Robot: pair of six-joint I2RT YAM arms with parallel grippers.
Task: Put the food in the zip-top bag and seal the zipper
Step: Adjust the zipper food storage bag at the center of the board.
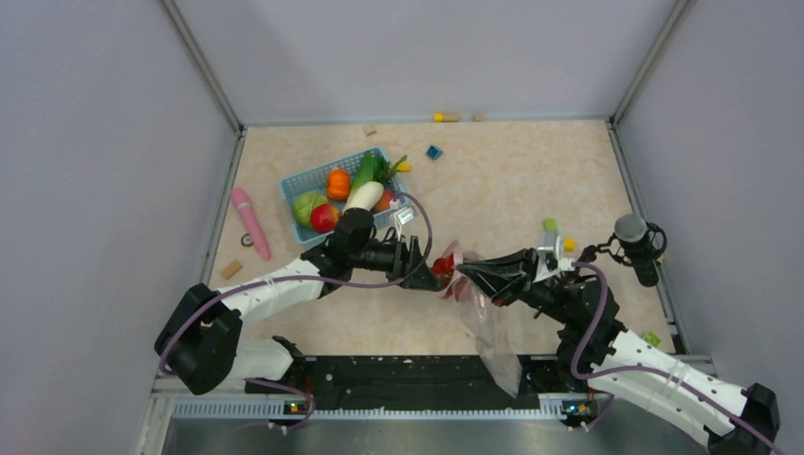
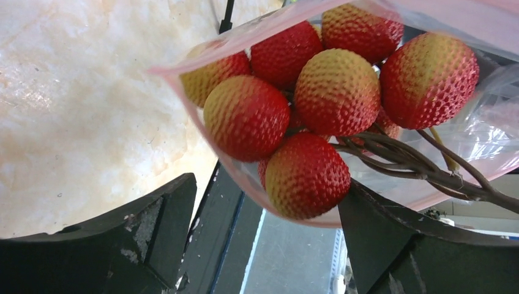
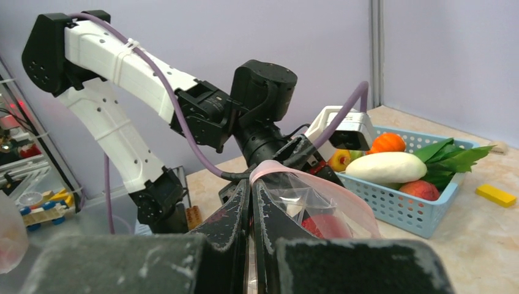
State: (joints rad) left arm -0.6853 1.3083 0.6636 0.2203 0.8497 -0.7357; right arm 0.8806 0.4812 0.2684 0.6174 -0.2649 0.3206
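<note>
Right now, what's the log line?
left gripper: open | lychee bunch: in zip-top bag mouth | right gripper: shut on bag | zipper: unsealed

Your left arm [image 1: 275,284] and right arm [image 1: 664,384] match: glossy white link shells, dotted with small dark screw holes, joined by chunky matte-black joint housings. A purple cable [image 1: 430,235] runs along each, tied down with white zip ties, reaching a boxy white wrist camera [image 3: 343,130]. Just past that camera, the left gripper [image 2: 266,202] has black fingers [image 2: 153,226], scuffed with pale scratches.
</note>
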